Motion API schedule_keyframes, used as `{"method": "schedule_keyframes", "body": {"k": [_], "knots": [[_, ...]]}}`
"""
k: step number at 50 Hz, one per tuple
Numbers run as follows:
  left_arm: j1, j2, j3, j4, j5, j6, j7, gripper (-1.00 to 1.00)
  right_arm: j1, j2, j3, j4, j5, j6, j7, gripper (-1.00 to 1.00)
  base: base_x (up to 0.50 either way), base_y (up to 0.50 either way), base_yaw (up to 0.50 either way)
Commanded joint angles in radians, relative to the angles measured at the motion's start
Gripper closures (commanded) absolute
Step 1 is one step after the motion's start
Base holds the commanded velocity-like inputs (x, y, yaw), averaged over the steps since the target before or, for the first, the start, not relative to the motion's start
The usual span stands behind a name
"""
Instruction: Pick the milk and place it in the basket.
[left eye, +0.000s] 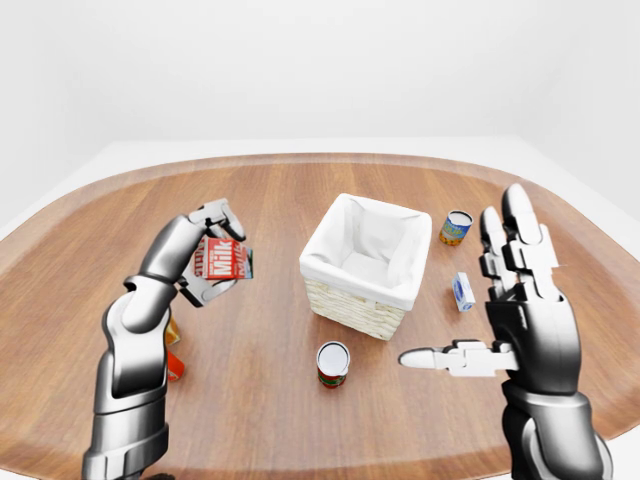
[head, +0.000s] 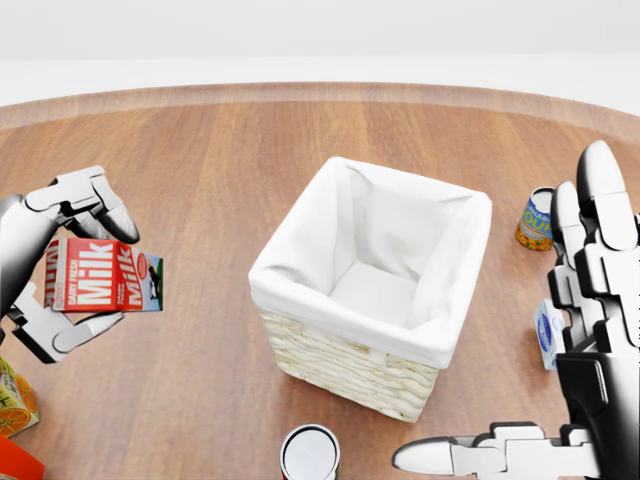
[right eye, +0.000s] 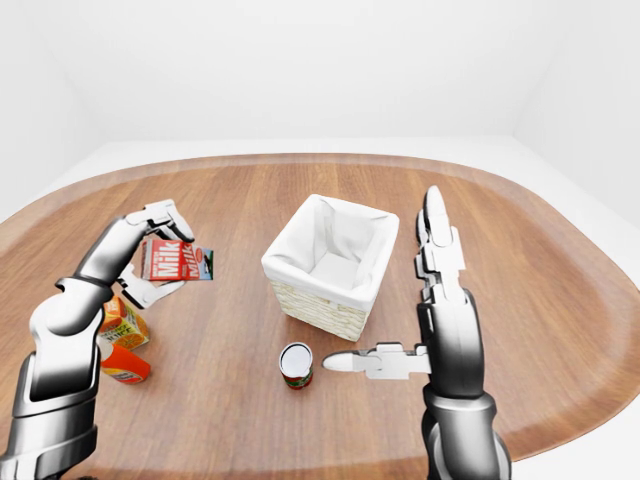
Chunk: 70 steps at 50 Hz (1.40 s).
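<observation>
The robot has shiny silver metal arms (left eye: 135, 345) with black joints; its blocky multi-finger hands (left eye: 520, 290) have rounded tips.

Head view: we look steeply down, close in on basket (head: 372, 290); counter (head: 220, 160) fills frame, arms cropped at left and right edges. Eye views: we sit higher and farther out, gentler downward tilt, most of oval counter and white walls visible. Left-eye places basket right of centre, right-eye near centre. All three share basket, can (left eye: 333, 362) below it, both hands.
</observation>
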Motion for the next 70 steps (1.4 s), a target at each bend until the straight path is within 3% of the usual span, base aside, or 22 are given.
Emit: {"method": "schedule_keyframes", "body": {"k": [1,6,12,17,35,47,70], "knots": [[-0.054,0.008,0.0,-0.121,-0.037,0.083,-0.03,1.0,0.002,-0.002,0.007,0.002,-0.002,0.0,-0.002,-1.0,0.0,0.0,0.0],[-0.063,-0.003,-0.014,-0.18,-0.024,0.119,-0.052,1.0,0.003,-0.003,0.01,0.0,-0.002,0.0,-0.003,-1.0,0.0,0.0,0.0],[-0.06,-0.016,-0.032,-0.164,-0.002,0.093,-0.053,1.0,0.001,-0.003,0.01,0.002,-0.003,0.0,-0.004,-1.0,0.0,0.0,0.0],[-0.084,-0.017,-0.034,-0.194,0.001,0.126,-0.076,1.0,0.0,-0.003,0.009,-0.002,-0.003,0.0,-0.004,-1.0,0.0,0.0,0.0],[-0.192,0.018,-0.037,-0.32,0.005,0.126,-0.152,1.0,0.004,-0.002,0.01,-0.004,-0.003,0.0,-0.003,-1.0,0.0,0.0,0.0],[-0.226,0.008,-0.062,-0.352,0.029,0.126,-0.176,1.0,0.001,-0.003,0.008,0.003,-0.002,0.0,-0.004,-1.0,0.0,0.0,0.0],[-0.275,-0.093,-0.159,-0.344,0.113,0.126,-0.188,1.0,0.005,-0.003,0.008,0.008,-0.002,0.0,-0.004,-1.0,0.0,0.0,0.0]]}}
